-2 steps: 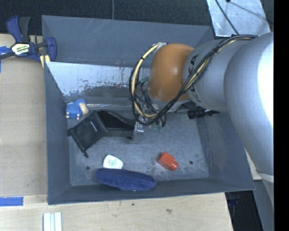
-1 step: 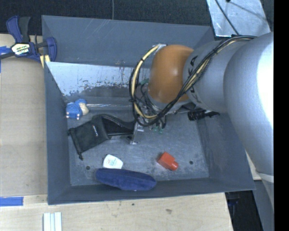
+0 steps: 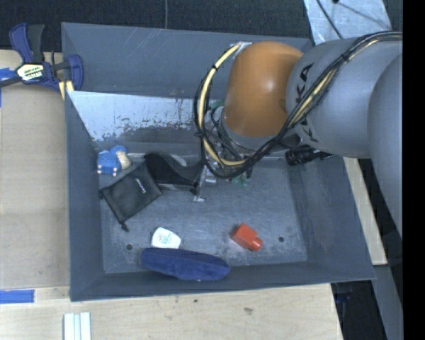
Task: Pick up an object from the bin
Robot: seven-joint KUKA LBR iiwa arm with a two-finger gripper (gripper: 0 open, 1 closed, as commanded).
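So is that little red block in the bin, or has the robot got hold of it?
In the bin: the red block lies on its floor, well apart from the gripper.

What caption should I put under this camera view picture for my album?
Robot claw hangs by a black curved object in the grey metal bin.

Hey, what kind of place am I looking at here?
Probably a robotics lab's bin-picking test rig: an industrial arm reaches into a grey metal bin holding unrelated odds and ends, such as a red block and a black pouch.
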